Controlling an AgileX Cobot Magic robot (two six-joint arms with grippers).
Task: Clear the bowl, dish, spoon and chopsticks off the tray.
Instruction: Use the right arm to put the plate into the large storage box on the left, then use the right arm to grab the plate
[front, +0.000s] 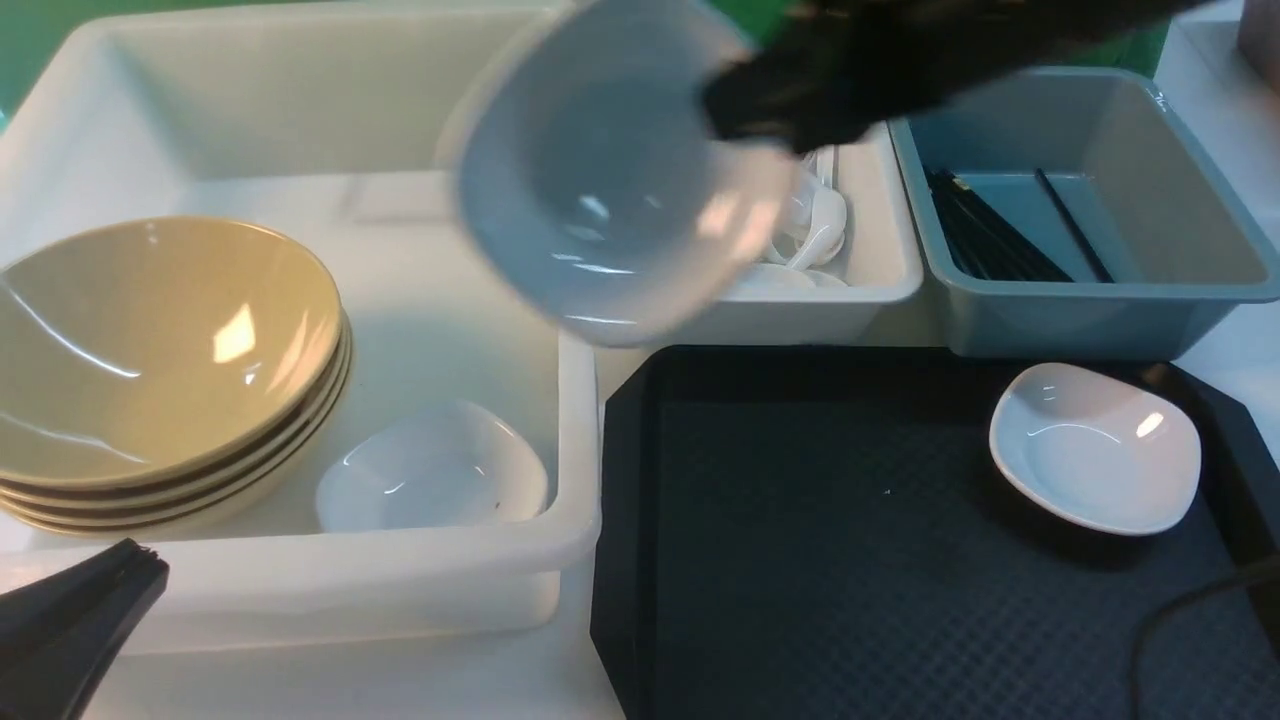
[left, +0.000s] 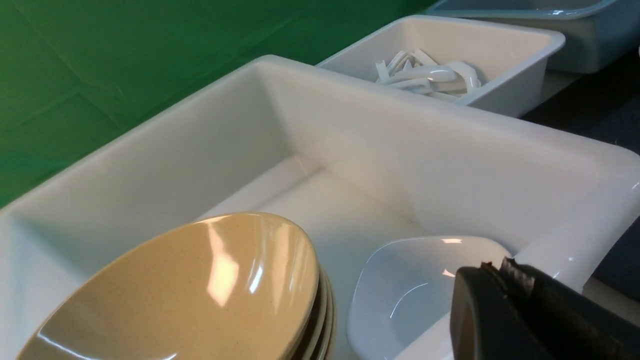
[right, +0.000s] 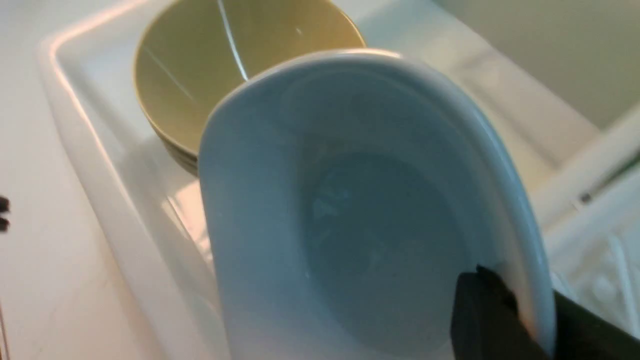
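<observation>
Black and blurred, the right arm enters the front view from the upper right. The right gripper (front: 745, 115) is clamped on the rim of a white dish (front: 610, 180). This dish hangs tilted, its hollow toward the camera, above the right wall of the large white bin (front: 300, 590). The left gripper (front: 140, 570) sits low at the near left corner, outside that bin, its jaws pressed together with nothing between them.

Limits of visibility: the right gripper's fingers cannot be resolved in the front view. The held dish covers part of the small white bin (front: 880, 270) behind it, so only some of the heaped spoons (front: 818, 225) show. The left arm is cut off by the frame edge.

Positions of the task items:
- A stack of mustard bowls (front: 150, 350) sits in the large bin, with a second dish (front: 430, 470) just beside it.
- The chopsticks (front: 1000, 235) lie in the grey-blue bin (front: 1100, 310).
- A third dish (front: 1095, 445) rests on the black tray (front: 800, 550), near its far right corner.

Differences between views: only the right wrist view shows the grip itself. One black finger (right: 480, 315) lies against the inside of the held dish, and the rim passes between it and the other finger. Only the left wrist view shows the toothed pads (left: 515, 272) at the left gripper's tip, closed on each other close to the second dish. It also shows the green backdrop (left: 75, 75) behind the bins.
</observation>
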